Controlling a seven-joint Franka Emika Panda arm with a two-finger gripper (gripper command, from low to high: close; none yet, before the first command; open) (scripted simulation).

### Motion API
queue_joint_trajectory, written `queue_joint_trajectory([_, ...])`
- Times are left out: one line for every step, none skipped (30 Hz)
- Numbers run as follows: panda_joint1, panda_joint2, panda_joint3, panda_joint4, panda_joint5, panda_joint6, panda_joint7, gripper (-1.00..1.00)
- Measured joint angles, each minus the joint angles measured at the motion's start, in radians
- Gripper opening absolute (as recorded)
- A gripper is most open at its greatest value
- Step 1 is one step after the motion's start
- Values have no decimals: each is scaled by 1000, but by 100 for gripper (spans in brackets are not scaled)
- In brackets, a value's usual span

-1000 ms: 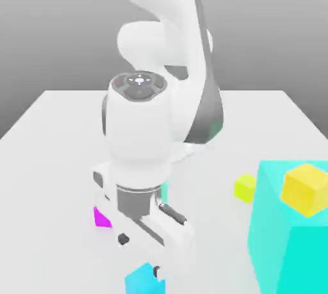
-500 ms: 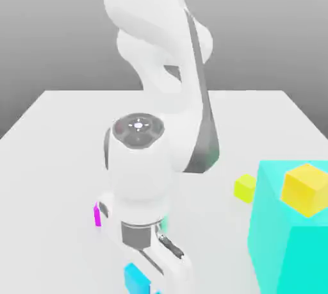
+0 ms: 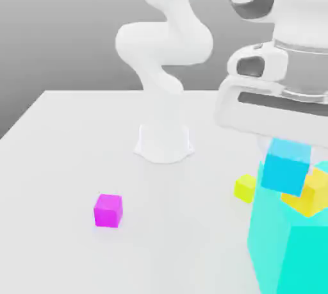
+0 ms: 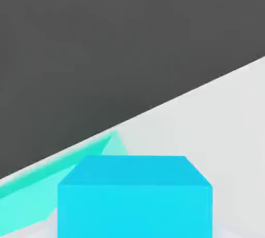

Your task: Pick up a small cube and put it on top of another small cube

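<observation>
Glossy white rounded arm [image 3: 168,43], grey joint bands, round base

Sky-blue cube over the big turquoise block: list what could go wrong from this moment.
1. The sky-blue cube hangs tilted under the hand, overlapping the golden-yellow cube in the exterior view; released crooked, it could slide off.
2. The yellow cube sits on the huge turquoise block, so a nudge might knock either cube to the table.
3. Depth is hard to judge here, so the two cubes may not be truly aligned.
</observation>
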State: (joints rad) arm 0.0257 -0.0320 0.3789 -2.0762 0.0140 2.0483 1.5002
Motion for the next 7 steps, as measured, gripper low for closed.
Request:
queue_joint_trajectory([16, 5, -2, -11, 0, 15, -1, -100])
queue_joint_trajectory([22, 16, -6, -30, -4, 44, 1, -100])
queue_joint_trajectory([27, 30, -12, -53, -9, 80, 4, -100])
queue_joint_trajectory([29, 40, -15, -69, -13, 106, 7, 100])
queue_joint_trajectory([25, 40, -15, -69, -12, 106, 7, 100])
queue_joint_trajectory([22, 40, -15, -69, -12, 106, 7, 100])
queue_joint_trajectory([19, 40, -15, -69, -12, 106, 7, 100])
